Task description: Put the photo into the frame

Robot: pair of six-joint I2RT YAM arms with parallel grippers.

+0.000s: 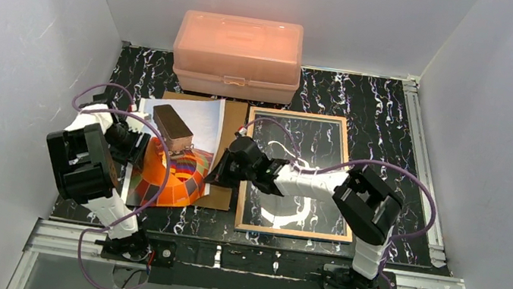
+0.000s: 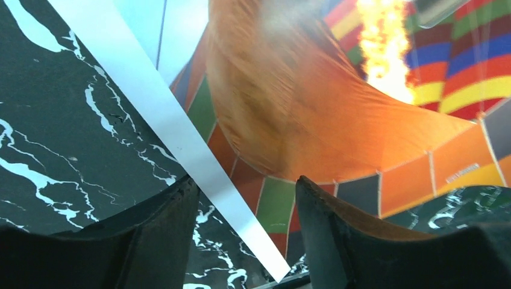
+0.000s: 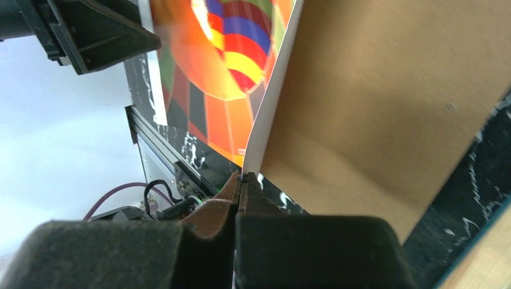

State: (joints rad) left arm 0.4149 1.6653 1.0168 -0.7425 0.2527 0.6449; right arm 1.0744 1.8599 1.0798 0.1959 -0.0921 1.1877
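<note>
The frame point(image 1: 296, 114) lies flat on the table point(image 1: 388, 118), tan wooden rim up, with the dark marbled surface showing through its opening. The photo point(image 1: 176, 171) lies just to the left of the frame and apart from it. It rests partly on a brown backing board point(image 1: 218, 199), and a bare strip of that board sits between the print and the frame. The right gripper point(image 1: 220, 176) reaches across the frame's left rim to the photo's frame-side edge, near its lower corner. In the right wrist view its fingers point(image 3: 205, 223) are clenched together with the thin white edge of the print pinched between them. The sheet rises from that pinch, lifted off the board on the side towards the frame, its orange and red balloon panels turned away from the frame. The left gripper point(image 1: 136, 148) is at the side of the photo farthest from the frame. In the left wrist view its fingers point(image 2: 337, 229) stand apart, released, and the print's white border runs diagonally through the gap between them, with its corner ending low in that gap. The pads seem not to press the paper, though the view is too close to be sure. A salmon-pink plastic box point(image 1: 239, 46) stands beyond the frame's upper left corner at the back of the table, apart from both photo and frame.
</note>
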